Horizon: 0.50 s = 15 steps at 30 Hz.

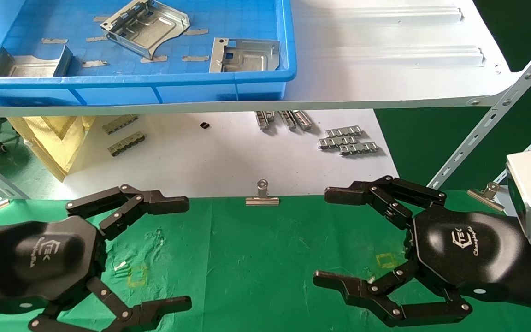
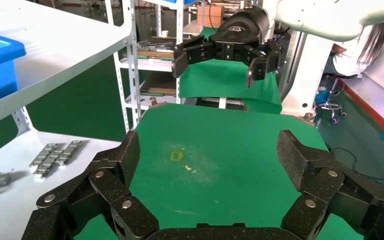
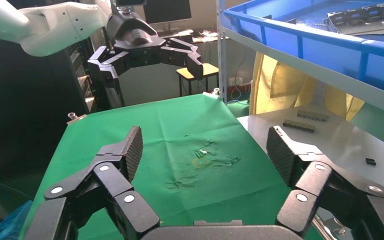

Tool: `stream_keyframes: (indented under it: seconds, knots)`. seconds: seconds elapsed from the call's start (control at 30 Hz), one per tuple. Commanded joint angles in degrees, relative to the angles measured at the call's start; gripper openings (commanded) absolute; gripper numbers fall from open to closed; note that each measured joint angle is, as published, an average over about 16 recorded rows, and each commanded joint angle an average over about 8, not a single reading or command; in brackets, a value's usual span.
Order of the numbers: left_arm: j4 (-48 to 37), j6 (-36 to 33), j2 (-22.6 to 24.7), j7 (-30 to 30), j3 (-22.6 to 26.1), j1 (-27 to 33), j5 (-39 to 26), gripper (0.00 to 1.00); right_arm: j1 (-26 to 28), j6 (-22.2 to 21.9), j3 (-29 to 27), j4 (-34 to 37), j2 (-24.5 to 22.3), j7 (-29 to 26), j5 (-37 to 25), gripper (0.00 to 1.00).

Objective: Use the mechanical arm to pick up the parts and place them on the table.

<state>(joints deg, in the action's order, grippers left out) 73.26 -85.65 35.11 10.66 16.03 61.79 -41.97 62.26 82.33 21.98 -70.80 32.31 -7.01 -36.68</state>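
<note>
In the blue tray [image 1: 265, 80] lie 3 parts [image 1: 145, 27]; the mechanical arm's gripper [image 1: 187, 251] hovers spread, empty.

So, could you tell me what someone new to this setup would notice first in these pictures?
Most striking are the two black pincers, left pincer and right pincer, both open and empty, facing each other above the green table. Beyond them, on the white shelf, sits a blue tray holding three silver parts. A silver binder clip grips the cloth's far edge.
</note>
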Motion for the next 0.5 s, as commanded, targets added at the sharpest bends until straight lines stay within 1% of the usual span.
stream_keyframes:
  seconds: [0.03,0.5]
  knots:
    - [0.00,0.00,0.00,0.00,0.00,0.00,0.00,1.00,0.00,0.00,0.00,0.00,0.00,0.00,0.00,0.00]
    - [0.00,0.00,0.00,0.00,0.00,0.00,0.00,1.00,0.00,0.00,0.00,0.00,0.00,0.00,0.00,0.00]
